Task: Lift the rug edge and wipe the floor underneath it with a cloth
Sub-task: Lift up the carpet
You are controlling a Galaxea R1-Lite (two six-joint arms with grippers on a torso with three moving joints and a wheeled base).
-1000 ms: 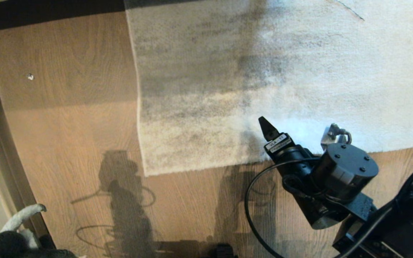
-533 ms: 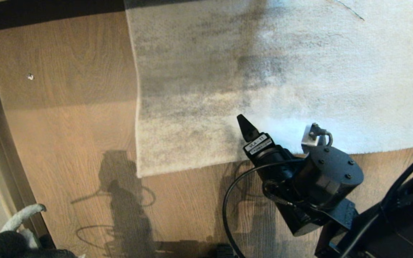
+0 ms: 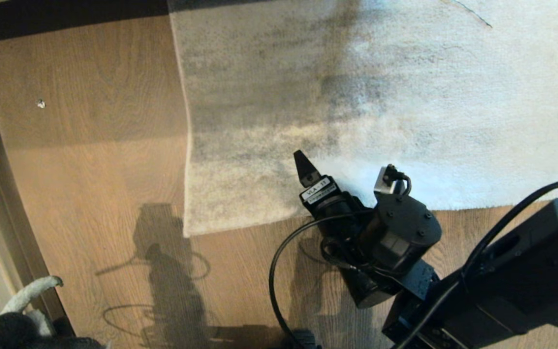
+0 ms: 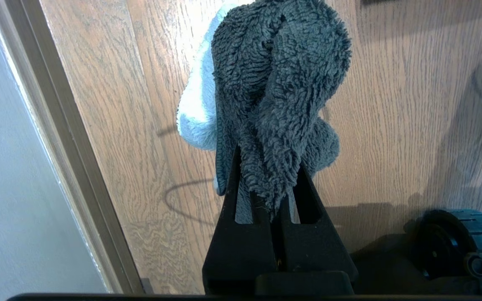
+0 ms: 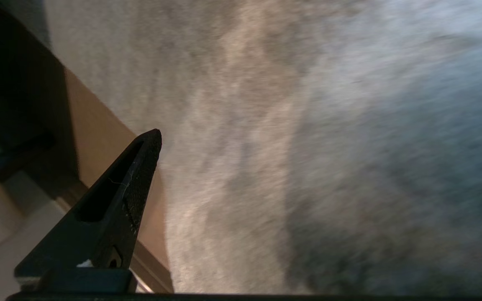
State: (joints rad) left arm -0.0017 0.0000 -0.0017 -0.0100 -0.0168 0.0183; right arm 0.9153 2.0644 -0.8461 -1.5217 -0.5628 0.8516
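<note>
The rug (image 3: 356,97) lies flat on the floor (image 3: 90,169), its near corner toward the left side and its near edge running along bare wood planks. The right gripper (image 3: 342,169) hangs just above the rug, close to that near edge and a little in from the corner, fingers spread wide with nothing between them; in the right wrist view only one black finger (image 5: 128,188) shows against the blurred grey pile, so whether it touches the rug is hard to say. The left gripper (image 4: 266,184) sits well apart from the rug, near the skirting board (image 4: 61,138) at the edge of the floor, clenched on the cloth (image 4: 274,83), a dark grey fuzzy bundle with a white part bunching out beyond the fingertips. A small pale speck (image 3: 40,103) lies on the floor beside the rug's side edge.
</note>
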